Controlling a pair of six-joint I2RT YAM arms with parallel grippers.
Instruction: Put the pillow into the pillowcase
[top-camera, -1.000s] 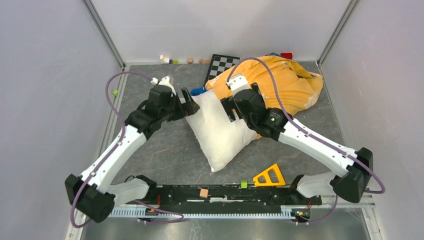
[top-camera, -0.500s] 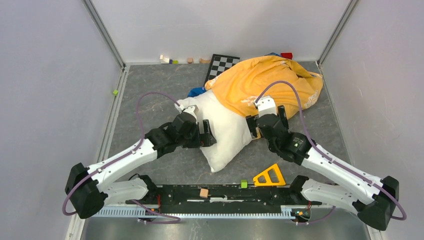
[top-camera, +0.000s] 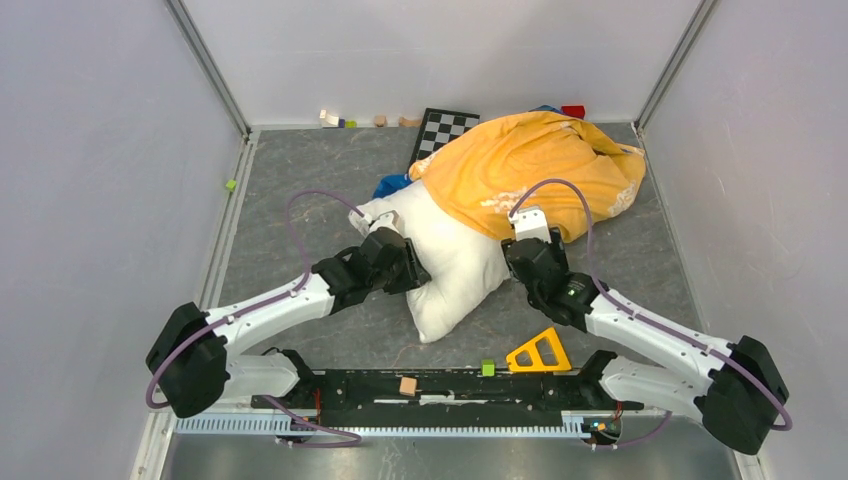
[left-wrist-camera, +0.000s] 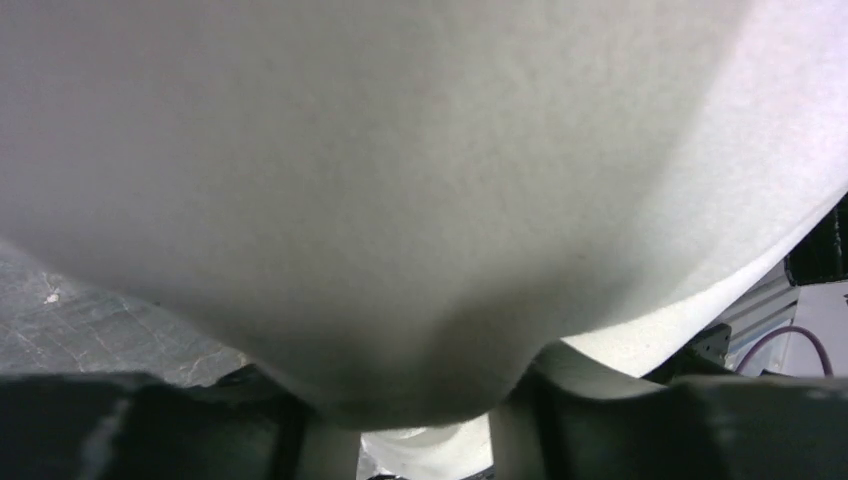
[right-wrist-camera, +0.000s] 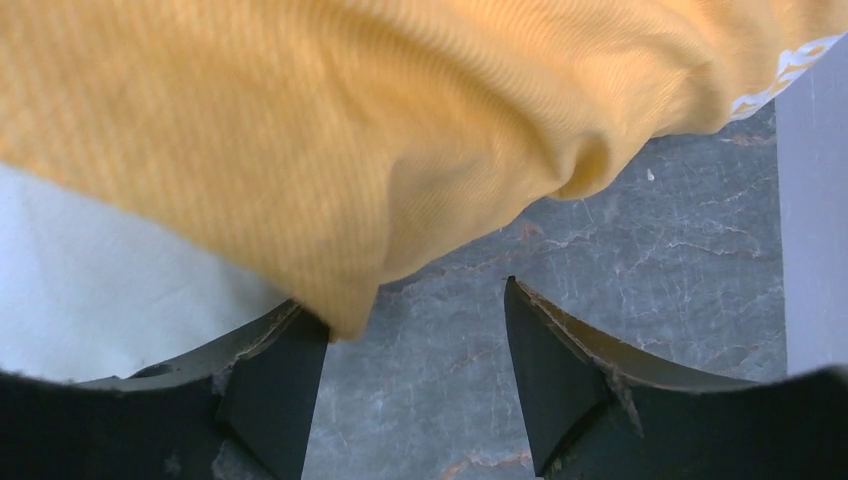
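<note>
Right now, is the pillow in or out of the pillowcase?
Mostly out: the pillow lies largely bare; the pillowcase covers its far end, enclosing or merely draped, cannot tell.

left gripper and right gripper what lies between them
The pillow fills the stretch between the left gripper and the right gripper; the top external view shows it.

pillow (top-camera: 450, 265): plump, off-white, rectangular; lies flat and diagonal mid-table (top-camera: 300, 180), one corner pointing to the near edge.
pillowcase (top-camera: 530, 165): thin orange-yellow fabric with white print, crumpled in a mound at far right.
overlap: pillowcase's near edge drapes over the pillow's far end; can't tell if it's inside.
</note>
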